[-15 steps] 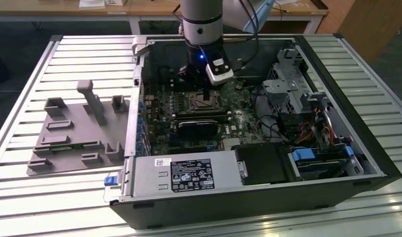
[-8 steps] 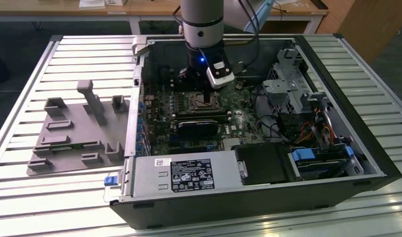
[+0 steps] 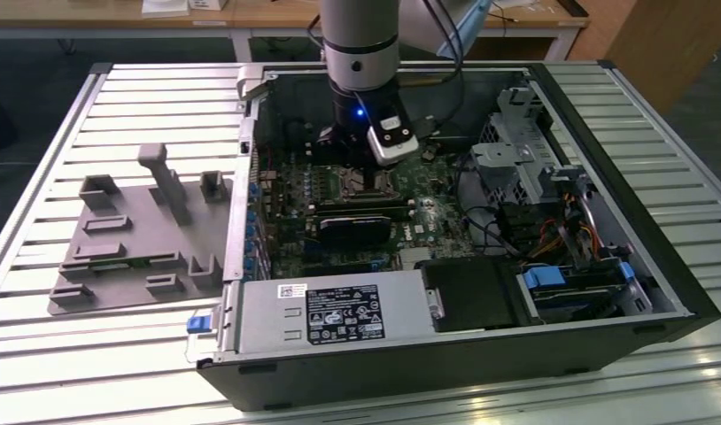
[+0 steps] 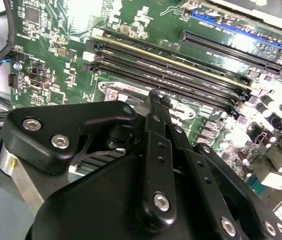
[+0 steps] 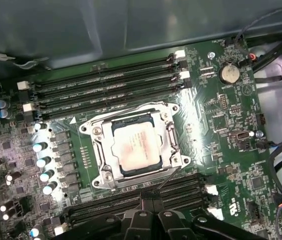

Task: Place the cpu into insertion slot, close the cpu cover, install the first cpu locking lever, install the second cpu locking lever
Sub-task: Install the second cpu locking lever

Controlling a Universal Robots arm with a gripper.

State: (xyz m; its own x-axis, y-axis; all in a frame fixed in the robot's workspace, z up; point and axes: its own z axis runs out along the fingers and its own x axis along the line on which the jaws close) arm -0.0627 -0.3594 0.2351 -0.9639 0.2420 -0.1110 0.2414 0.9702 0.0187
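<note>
- Exterior view – one arm reaches down into one open computer case (image 3: 455, 354), which sits on the slatted table (image 3: 53, 159). The gripper (image 3: 351, 173) hangs low over the far half of the motherboard (image 3: 438, 221), hemmed between the case's far wall and one black card (image 3: 354, 228).
- One grey fixture tray (image 3: 136, 239) lies on the table toward the exterior view's left edge, right beside the case, with bare slats around it.
- Second wrist view – the gripper (image 4: 158, 100) looks clenched, its two tips pressed together with no gap. They sit just above the board, near a bank of long memory slots (image 4: 180, 65).
- First wrist view – one cpu (image 5: 135, 145) is seated in the insertion slot (image 5: 101, 170) at the board's middle. The one cpu cover (image 5: 166, 131) lies flat down over the chip's edges.
- Four memory slots (image 5: 106, 90) run along the socket's far side, and another bank (image 5: 180, 192) lies on its near side, leaving little room.
- One thin locking lever (image 5: 166, 178) slants from the socket's corner toward the gripper (image 5: 150, 202) – whether the tips pinch it, I cannot tell.
</note>
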